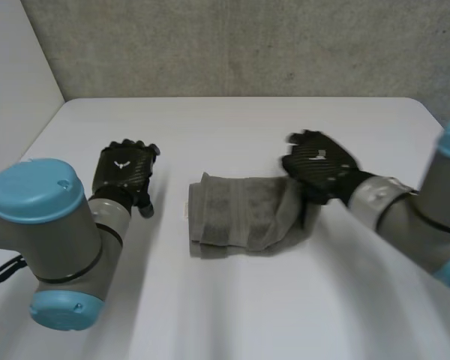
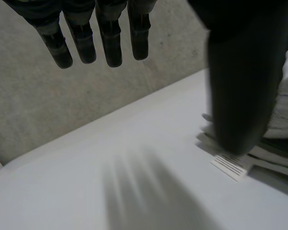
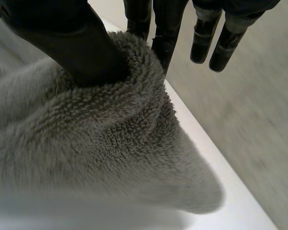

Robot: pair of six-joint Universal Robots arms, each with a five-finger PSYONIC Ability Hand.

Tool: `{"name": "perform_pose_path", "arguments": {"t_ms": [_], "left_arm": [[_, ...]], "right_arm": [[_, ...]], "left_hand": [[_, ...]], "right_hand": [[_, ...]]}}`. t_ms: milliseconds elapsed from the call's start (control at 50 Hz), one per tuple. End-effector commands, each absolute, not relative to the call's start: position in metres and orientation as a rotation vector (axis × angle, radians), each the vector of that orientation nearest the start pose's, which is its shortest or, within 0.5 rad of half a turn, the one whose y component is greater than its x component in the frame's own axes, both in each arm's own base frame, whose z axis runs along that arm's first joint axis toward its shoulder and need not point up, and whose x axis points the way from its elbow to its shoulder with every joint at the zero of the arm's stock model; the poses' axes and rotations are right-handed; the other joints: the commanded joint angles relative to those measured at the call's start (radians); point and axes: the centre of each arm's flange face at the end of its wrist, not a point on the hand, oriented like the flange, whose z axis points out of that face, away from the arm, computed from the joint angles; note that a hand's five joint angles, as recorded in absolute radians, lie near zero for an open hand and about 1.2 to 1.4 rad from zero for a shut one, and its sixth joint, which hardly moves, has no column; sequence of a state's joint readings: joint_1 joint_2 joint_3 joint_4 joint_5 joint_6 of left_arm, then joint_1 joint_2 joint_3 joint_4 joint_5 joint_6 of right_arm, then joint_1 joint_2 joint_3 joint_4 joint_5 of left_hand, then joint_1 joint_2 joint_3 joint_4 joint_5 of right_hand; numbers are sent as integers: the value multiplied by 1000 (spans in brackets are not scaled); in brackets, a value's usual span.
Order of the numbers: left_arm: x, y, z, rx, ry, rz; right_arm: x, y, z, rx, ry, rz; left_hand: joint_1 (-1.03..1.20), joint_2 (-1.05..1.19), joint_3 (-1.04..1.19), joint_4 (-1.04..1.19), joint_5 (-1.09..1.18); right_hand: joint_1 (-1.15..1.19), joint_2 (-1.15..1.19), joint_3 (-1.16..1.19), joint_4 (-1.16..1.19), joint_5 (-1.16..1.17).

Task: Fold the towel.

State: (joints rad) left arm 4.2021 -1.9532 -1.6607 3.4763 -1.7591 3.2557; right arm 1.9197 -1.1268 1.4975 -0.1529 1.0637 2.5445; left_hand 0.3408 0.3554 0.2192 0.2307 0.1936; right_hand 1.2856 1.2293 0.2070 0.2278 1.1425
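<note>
Gripping the right end of the grey towel (image 1: 240, 214), the right hand (image 1: 320, 165) has a raised ridge of cloth caught between its thumb (image 3: 72, 43) and the fingers (image 3: 164, 33) nearest it. Its other fingers hang straight past the cloth, touching nothing. That pinch looks meant to carry this end over toward the left. The towel lies in the middle of the white desk (image 1: 232, 120) as a bundle already doubled, with stacked layers showing at its left edge and a small white label (image 2: 229, 166) poking out there.

Off to the left, apart from the towel, the left hand (image 1: 124, 174) hovers with its fingers straight and slightly spread, holding nothing. Judged from its place beside the layered edge, it keeps clear so the fold can land, or stands ready to pin that edge. The right end sits humped rather than flat, so the fold seems partway done, and a loose pinch could let the plush cloth slip.
</note>
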Motion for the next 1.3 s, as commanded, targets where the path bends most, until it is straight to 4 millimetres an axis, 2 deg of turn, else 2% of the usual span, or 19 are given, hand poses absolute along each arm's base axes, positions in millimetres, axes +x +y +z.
{"name": "perform_pose_path", "arguments": {"t_ms": [20,40,140,260,280,300,320,340,420,460,480,520,580,680,800,920,960,1160,1300], "left_arm": [[-263,-267,193,495,2366,-2159],[-262,-267,196,483,2359,-2170],[-252,-273,198,419,2357,-2172],[-249,-276,200,355,2376,-2197],[-249,-276,200,355,2376,-2197],[-248,-277,200,346,2378,-2197],[-248,-277,200,346,2380,-2199],[-248,-277,200,346,2380,-2199],[-249,-277,201,350,2376,-2205],[-251,-278,203,352,2372,-2214],[-251,-279,205,350,2366,-2222],[-253,-280,207,350,2361,-2237],[-260,-283,213,364,2360,-2292],[-276,-286,223,389,2409,-2435],[-298,-294,225,481,2543,-2562],[-326,-288,215,631,2625,-2575],[-333,-285,210,658,2649,-2560],[-347,-272,160,749,2816,-2318],[-340,-270,149,758,2836,-2234]], "right_arm": [[368,-234,183,-1568,1504,-1710],[368,-234,183,-1568,1504,-1709],[411,-213,163,-1660,1382,-1663],[427,-210,133,-1686,1403,-1592],[427,-210,125,-1698,1430,-1569],[427,-208,122,-1705,1459,-1552],[427,-208,122,-1705,1459,-1552],[424,-210,123,-1693,1502,-1545],[418,-214,135,-1648,1566,-1575],[404,-219,174,-1518,1609,-1622],[404,-219,174,-1517,1610,-1623],[382,-225,197,-1332,1694,-1601],[371,-227,204,-1231,1744,-1574],[330,-232,228,-881,1879,-1500],[297,-251,218,-639,2000,-1418],[283,-263,210,-559,2051,-1409],[274,-279,208,-523,2059,-1449],[285,-317,169,-501,2099,-1423],[292,-334,144,-484,2129,-1378]], "left_hand": [[17,2,-45,-56,-11],[17,2,-45,-56,-11],[17,2,-45,-56,-11],[28,14,-45,-56,1],[28,14,-45,-56,1],[25,11,-45,-56,-2],[20,5,-45,-56,-8],[20,5,-45,-56,-8],[14,-1,-45,-56,-14],[11,-4,-45,-56,-17],[11,-4,-45,-56,-17],[8,-7,-45,-56,-20],[2,-13,-45,-56,-25],[8,-7,-45,-56,-20],[17,2,-45,-56,-11],[28,14,-45,-56,1],[37,22,-45,-56,10],[55,40,-45,-56,27],[55,40,-45,-56,27]], "right_hand": [[53,109,-32,-53,22],[53,109,-32,-53,22],[53,109,-32,-53,22],[38,95,-32,-53,7],[-90,-33,-32,-53,-121],[-457,-401,-32,-53,-488],[-461,-404,-32,-53,-492],[-1048,-992,-32,-53,-1079],[-1111,-1055,-32,-53,-1142],[-1111,-1055,-32,-53,-1142],[-1111,-1055,-32,-53,-1142],[-1111,-1055,-32,-53,-1142],[-1111,-1055,-32,-53,-1142],[-1111,-1055,-32,-53,-1142],[-1111,-1055,-32,-53,-1142],[-1111,-1055,-32,-53,-1142],[-1111,-1055,-32,-53,-1142],[-1111,-1055,-32,-53,-1142],[-1111,-1055,-32,-53,-1142]]}}
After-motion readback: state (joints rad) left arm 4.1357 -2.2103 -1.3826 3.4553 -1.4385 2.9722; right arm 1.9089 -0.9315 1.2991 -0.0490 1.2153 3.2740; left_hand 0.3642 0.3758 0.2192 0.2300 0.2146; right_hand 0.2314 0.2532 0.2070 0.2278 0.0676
